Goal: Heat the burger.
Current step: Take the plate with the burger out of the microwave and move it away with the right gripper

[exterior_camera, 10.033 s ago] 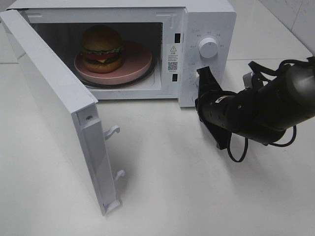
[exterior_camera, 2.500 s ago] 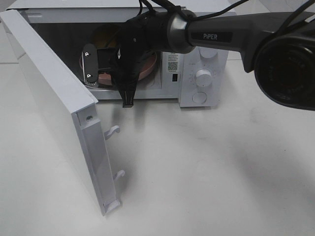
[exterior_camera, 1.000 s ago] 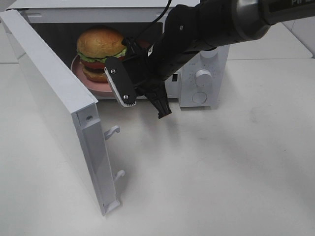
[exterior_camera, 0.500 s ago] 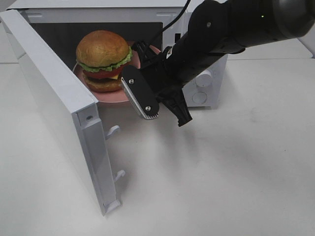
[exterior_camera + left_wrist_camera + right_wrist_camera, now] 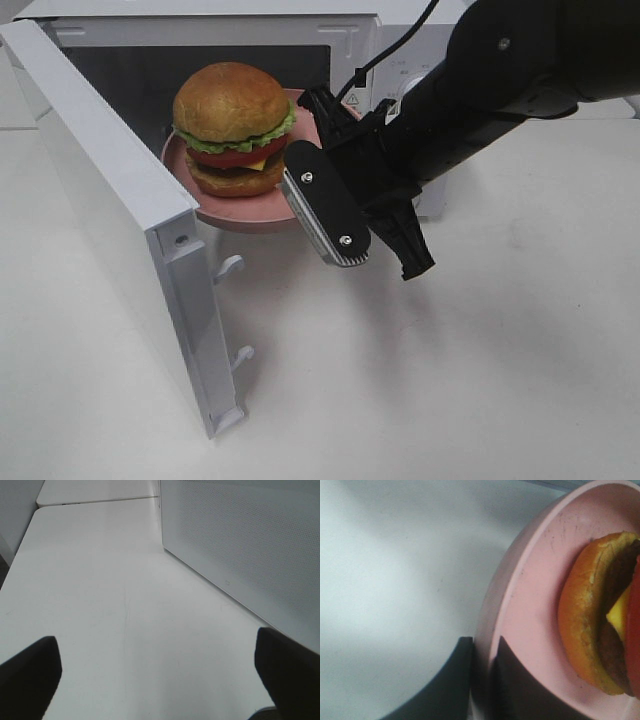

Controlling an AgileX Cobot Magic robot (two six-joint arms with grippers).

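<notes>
The burger (image 5: 235, 130), with a tan bun, lettuce, red and yellow layers and a dark patty, sits on a pink plate (image 5: 240, 212). My right gripper (image 5: 345, 235) is shut on the plate's right rim. It holds plate and burger in the air at the mouth of the open white microwave (image 5: 200, 30). In the right wrist view the two fingers pinch the plate rim (image 5: 492, 625) at my right gripper (image 5: 482, 680), with the burger (image 5: 590, 625) beside them. My left gripper (image 5: 160, 680) is open and empty over the table.
The microwave door (image 5: 110, 200) stands swung open to the left, its latch hooks pointing right. Its perforated outer face (image 5: 240, 545) is next to my left gripper. My right arm hides most of the microwave's control panel. White table (image 5: 450, 380) lies in front.
My right arm came from the right, reached into the microwave and closed on the plate. Over the last second it has drawn plate and burger out toward the front and right.
</notes>
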